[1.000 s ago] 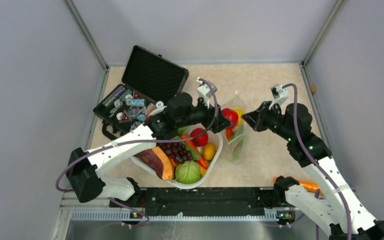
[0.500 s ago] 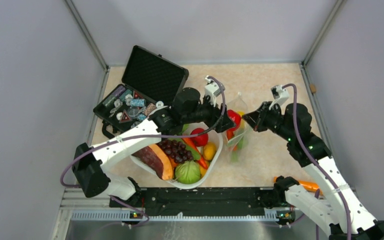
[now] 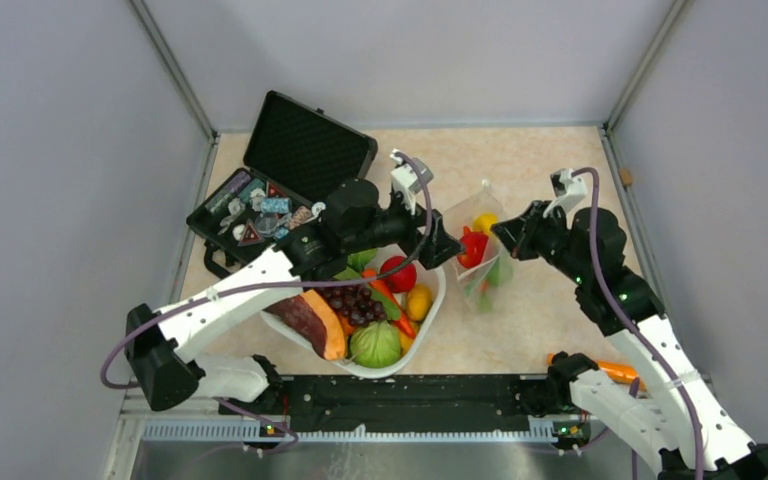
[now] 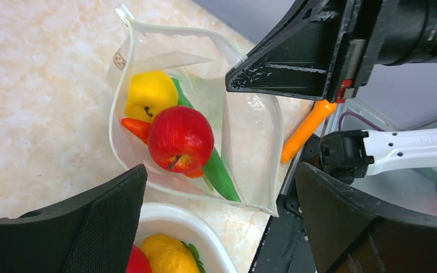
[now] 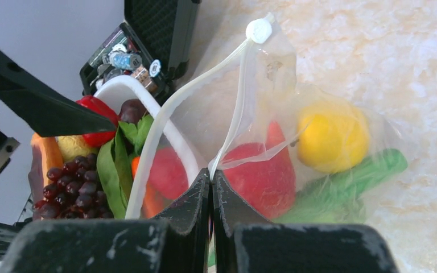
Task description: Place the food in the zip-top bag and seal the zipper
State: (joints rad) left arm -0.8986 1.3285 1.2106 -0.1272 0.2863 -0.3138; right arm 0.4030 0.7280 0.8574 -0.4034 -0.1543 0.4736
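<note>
- Right gripper point(image 5: 211, 176) has its fingers pressed together on the zipper point(image 5: 236, 102), pinching one lip of the mouth. The other lip bows away toward the left arm, so the mouth gapes.
- From that pinch the zipper's long axis runs toward the far edge of the table point(image 3: 540, 160) and ends at a white slider tab point(image 5: 258, 29).
- Left gripper point(image 3: 448, 246) hovers with its fingers spread wide and nothing in them, on the side of the bag facing the white basket point(image 3: 438, 295). It is the nearer one to the loose lip.
- The zip-top bag point(image 4: 250, 136) hangs over the table's right half, midway between far and near edges, between both grippers.
- Inside lie a red apple point(image 4: 181, 139), a yellow apple point(image 4: 148, 94) and a green pod point(image 4: 222, 176); more food from the basket is probably next.
</note>
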